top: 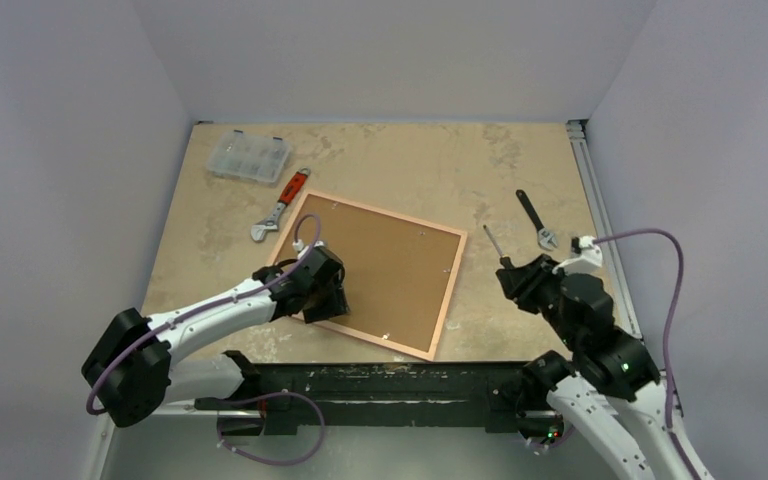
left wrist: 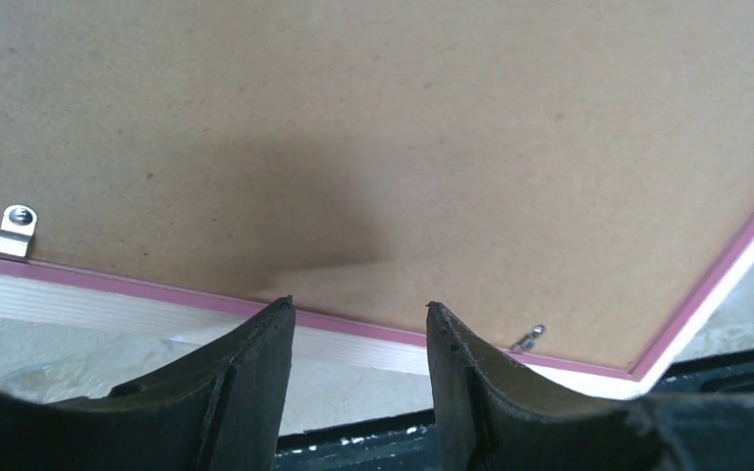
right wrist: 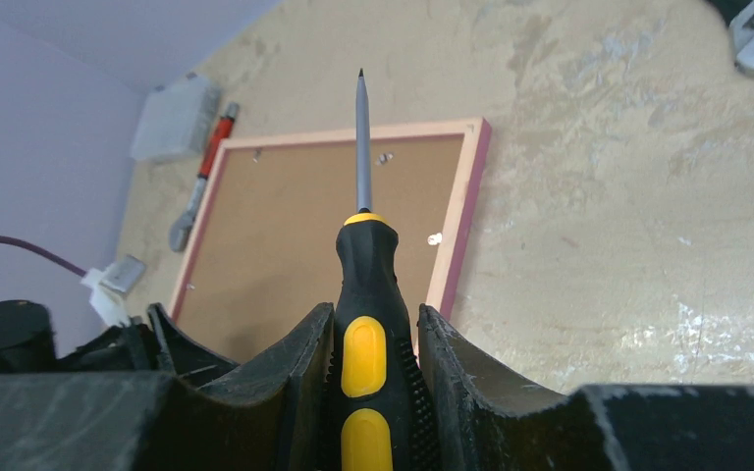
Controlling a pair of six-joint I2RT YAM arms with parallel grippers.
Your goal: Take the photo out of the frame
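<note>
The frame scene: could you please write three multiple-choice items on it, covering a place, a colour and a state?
1. The red-handled wrench lies: A) beside the frame's left edge; B) on top of it; C) under it.
2. The screwdriver handle is: A) red; B) black and yellow; C) blue.
3. The right gripper is: A) open and empty; B) shut on the screwdriver; C) shut on a wrench.
Key: 1A, it lies along that edge in the top view; 2B, both colours show in the right wrist view; 3B, its jaws clamp the handle.
</note>
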